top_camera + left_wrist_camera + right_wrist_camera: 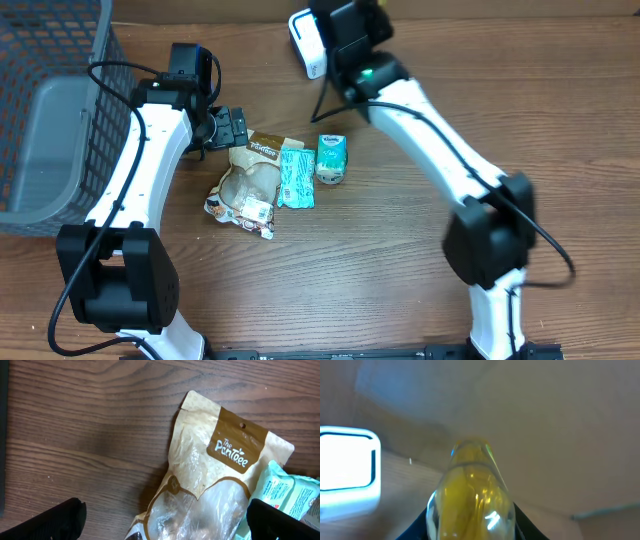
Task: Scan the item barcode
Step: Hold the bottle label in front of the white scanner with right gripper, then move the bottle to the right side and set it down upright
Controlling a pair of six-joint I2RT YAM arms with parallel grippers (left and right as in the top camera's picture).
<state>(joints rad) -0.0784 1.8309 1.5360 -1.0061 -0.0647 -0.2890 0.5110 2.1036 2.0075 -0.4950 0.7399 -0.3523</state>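
I see right jaws clamped on glossy rounded yellow item [470, 497], raised at table [400, 290] 12 o'clock; white boxy scanner [347, 470] at its 9. Left jaws spread wide, pointing down over crinkly pouch [210, 475].

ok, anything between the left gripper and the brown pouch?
Nothing visible. The open left gripper hovers over the top end of the brown pouch. The teal packet lies along the pouch's side, not over that end.
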